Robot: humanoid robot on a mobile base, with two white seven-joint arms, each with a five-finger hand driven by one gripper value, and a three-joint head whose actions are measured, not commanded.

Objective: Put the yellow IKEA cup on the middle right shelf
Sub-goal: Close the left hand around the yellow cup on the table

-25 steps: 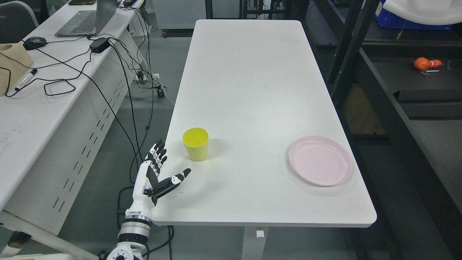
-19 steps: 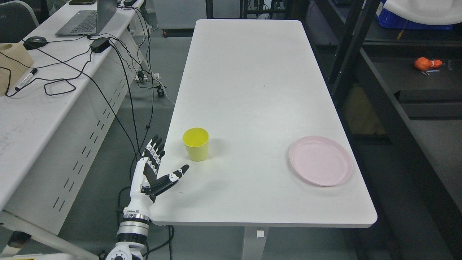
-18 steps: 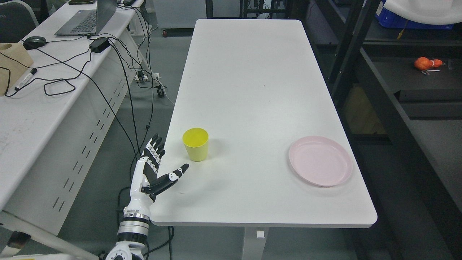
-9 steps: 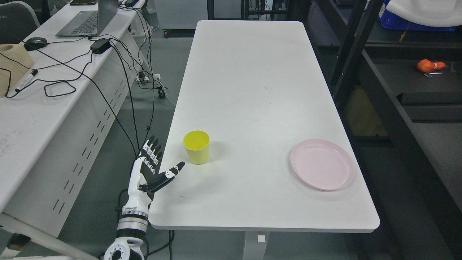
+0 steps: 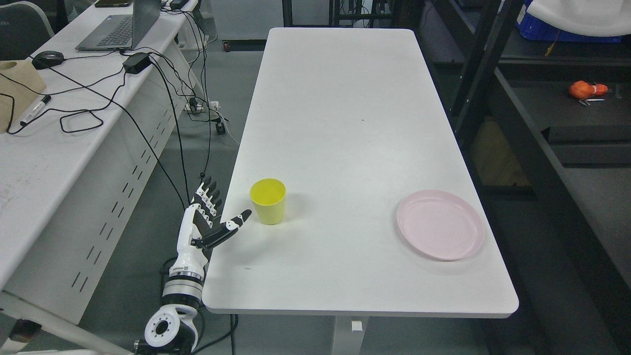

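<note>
A yellow cup point(image 5: 268, 200) stands upright and empty on the white table point(image 5: 345, 123), near its left edge. My left hand point(image 5: 222, 209) hovers at that edge, just left of the cup, open with the fingers spread upward and the thumb point(image 5: 235, 226) pointing toward the cup's base. A small gap separates thumb and cup. The black shelf unit point(image 5: 537, 148) runs along the right side of the picture. My right arm does not show.
A pink plate point(image 5: 439, 225) lies on the table's near right. An orange object point(image 5: 584, 89) sits on the dark shelf at the right. A second desk point(image 5: 49, 148) on the left carries a laptop point(image 5: 118, 27), a mouse and cables point(image 5: 162, 108) that hang into the gap.
My left hand has moved forward along the table's left edge, bringing the thumb closer to the cup. The camera has shifted slightly; cup and plate stay in place.
</note>
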